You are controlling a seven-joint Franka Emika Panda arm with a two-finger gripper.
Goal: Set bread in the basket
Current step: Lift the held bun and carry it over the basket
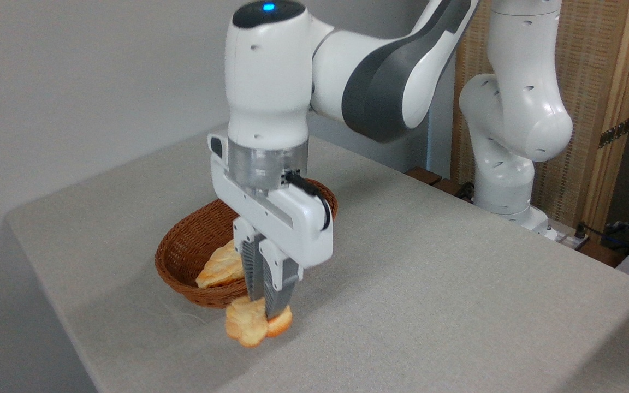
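A small golden-orange lobed bread (249, 325) hangs just in front of the basket's near rim, pinched between the fingers of my gripper (266, 310), which is shut on it. The bun looks lifted slightly off the tablecloth, though contact is hard to judge. The brown woven wicker basket (183, 245) lies behind and to the left of the gripper, partly hidden by the hand. Inside it rests a paler braided loaf (219, 267).
The grey tablecloth-covered table (429, 284) stretches to the right and front. Its left edge drops off near the basket. The arm's white base (511, 164) stands at the back right, with cables and a wooden screen behind.
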